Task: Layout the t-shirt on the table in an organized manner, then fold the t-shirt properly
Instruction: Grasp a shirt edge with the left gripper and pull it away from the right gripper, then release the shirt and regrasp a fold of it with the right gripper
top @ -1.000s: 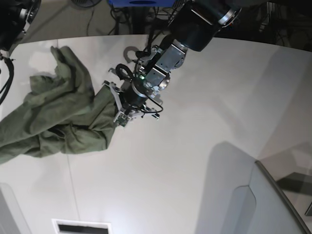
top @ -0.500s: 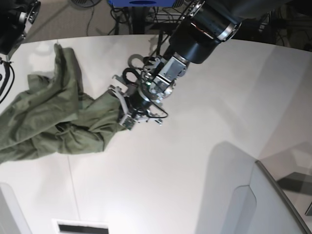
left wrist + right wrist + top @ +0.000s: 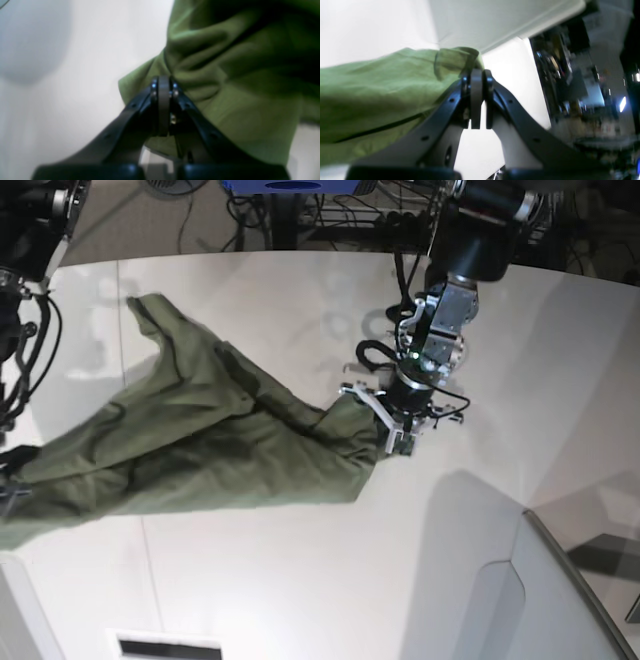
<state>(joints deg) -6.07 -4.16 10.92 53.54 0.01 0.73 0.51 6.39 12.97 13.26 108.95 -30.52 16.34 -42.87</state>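
The olive-green t-shirt (image 3: 200, 450) lies stretched across the white table (image 3: 300, 580), from the left edge to the middle. My left gripper (image 3: 388, 432) is shut on its right-hand corner; in the left wrist view the left gripper (image 3: 163, 83) pinches a fold of the t-shirt (image 3: 225, 87). My right gripper (image 3: 477, 73) is shut on an edge of the t-shirt (image 3: 382, 82), which hangs well above the table. In the base view that end of the cloth runs off the left border, where the gripper is barely visible.
A grey angled panel (image 3: 545, 600) rises at the lower right. A dark slot (image 3: 165, 646) sits at the front edge. Cables and equipment (image 3: 290, 200) stand beyond the table's curved far edge. A thin seam line (image 3: 147, 560) runs down the left part.
My left gripper has pulled its end of the t-shirt well to the right. The bunched cloth has spread out into a long, flatter shape between the two grippers.
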